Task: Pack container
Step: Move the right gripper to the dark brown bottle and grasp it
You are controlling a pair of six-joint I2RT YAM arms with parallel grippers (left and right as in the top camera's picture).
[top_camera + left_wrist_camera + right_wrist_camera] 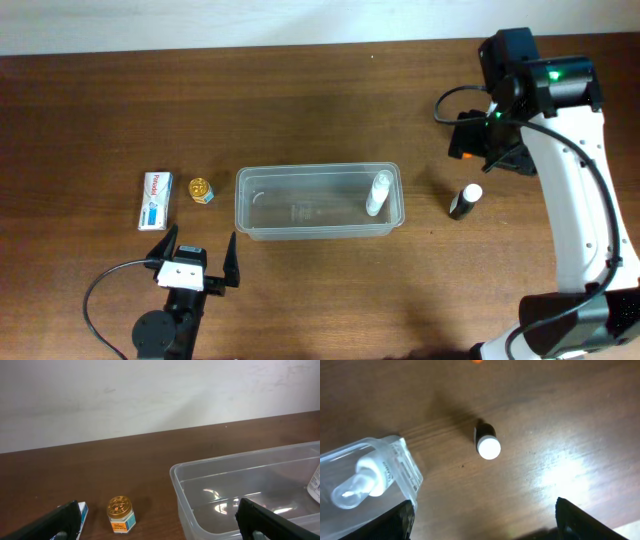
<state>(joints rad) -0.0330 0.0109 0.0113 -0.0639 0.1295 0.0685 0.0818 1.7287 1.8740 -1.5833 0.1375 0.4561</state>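
Container [318, 200] mid-table, long side left to right, open top up for drop-ins. One white bottle [378, 193] already inside, at the right end. On the table [90, 120] right of the tub: dark bottle with white cap [464, 201], upright, not yet packed. Left of the tub: gold-lidded jar [202, 190], then white-and-blue box [154, 200]. Right gripper [484, 505] raised near the dark bottle, spread wide, nothing held; probably lining up that pick. Left gripper [202, 237] on the near side, wide too, empty, facing the jar.
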